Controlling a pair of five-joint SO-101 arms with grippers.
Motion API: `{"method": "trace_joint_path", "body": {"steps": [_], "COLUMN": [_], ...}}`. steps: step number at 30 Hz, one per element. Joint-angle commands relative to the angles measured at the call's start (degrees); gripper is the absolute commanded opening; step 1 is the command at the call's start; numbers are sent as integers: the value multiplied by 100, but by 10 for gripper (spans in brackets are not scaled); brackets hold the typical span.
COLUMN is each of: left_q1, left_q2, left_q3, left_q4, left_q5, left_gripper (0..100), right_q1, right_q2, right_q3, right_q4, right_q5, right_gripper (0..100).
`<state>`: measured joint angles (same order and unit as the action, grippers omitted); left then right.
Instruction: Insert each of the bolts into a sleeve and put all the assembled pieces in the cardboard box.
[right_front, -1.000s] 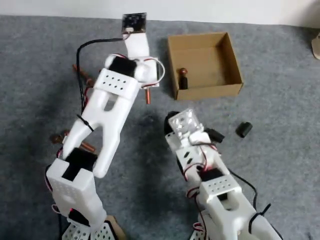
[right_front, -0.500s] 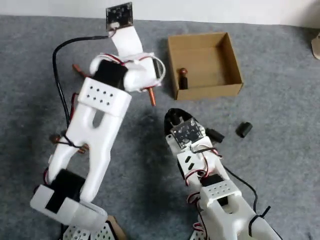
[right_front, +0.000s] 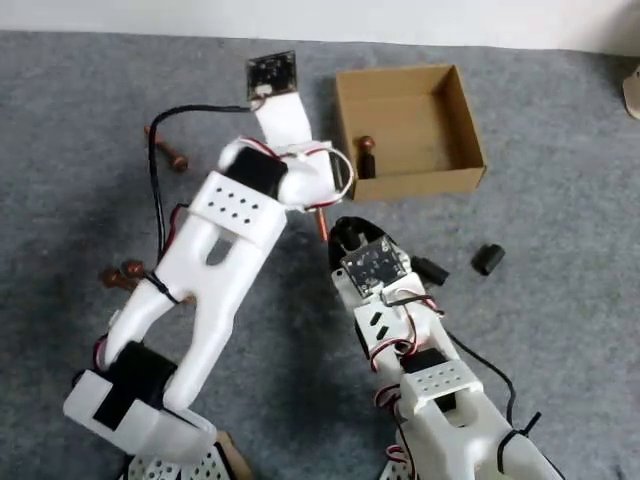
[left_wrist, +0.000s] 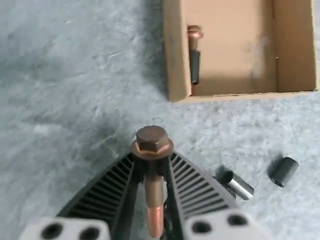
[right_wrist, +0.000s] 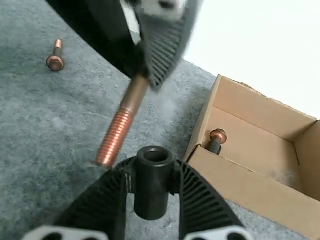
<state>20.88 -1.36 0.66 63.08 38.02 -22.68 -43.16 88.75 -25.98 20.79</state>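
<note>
We've just watched the left arm edge closer to the right gripper, and the left gripper (left_wrist: 151, 165), pinching a copper bolt (left_wrist: 153, 190) below its head, now has it just at 10 o'clock of the right gripper (right_wrist: 150, 182). The right gripper has kept its place, clamped around a black sleeve (right_wrist: 151, 190). That puts us right at the mating step. In the high view the bolt's long axis runs roughly 12 to 6, threaded tip toward 6. It's just beside the sleeve's open mouth and not in yet. One assembled piece (right_front: 367, 157) lies in the cardboard box (right_front: 415, 184), at 1 o'clock of the grippers.
</note>
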Motion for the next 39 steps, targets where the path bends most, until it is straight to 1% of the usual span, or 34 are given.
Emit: {"method": "trace_joint_path", "body": {"steps": [1, 4, 6, 9, 11, 14, 16, 25, 36, 39], "left_q1": [92, 75, 75, 101, 101, 119, 215, 347, 163, 163], "left_q2": [-400, -409, -453, -892, -1270, -1692, -1807, -1903, -1912, -1903], "left_q3": [119, 207, 145, 189, 365, 760, 1077, 1754, 1719, 1771], "left_q4": [-615, -853, -844, -844, -862, -879, -1090, -1776, -1864, -2013], "left_q5": [-105, -88, -70, 35, 185, 211, 211, 211, 176, 176], "left_gripper": [5, 5, 5, 5, 5, 5, 5, 5, 5, 5], "right_q1": [-66, -66, -66, -75, -75, -145, -207, -207, -215, -215], "right_q2": [-145, -145, -136, -136, -136, -136, -136, -136, -145, -145], "right_q3": [-4, -4, -4, -4, -4, 4, 4, 4, 4, 4], "right_q4": [-145, -145, -145, -145, -145, -136, -136, -136, -136, -136], "right_q5": [53, 53, 53, 53, 53, 53, 53, 53, 53, 53], "right_gripper": [5, 5, 5, 5, 5, 5, 5, 5, 5, 5]}}
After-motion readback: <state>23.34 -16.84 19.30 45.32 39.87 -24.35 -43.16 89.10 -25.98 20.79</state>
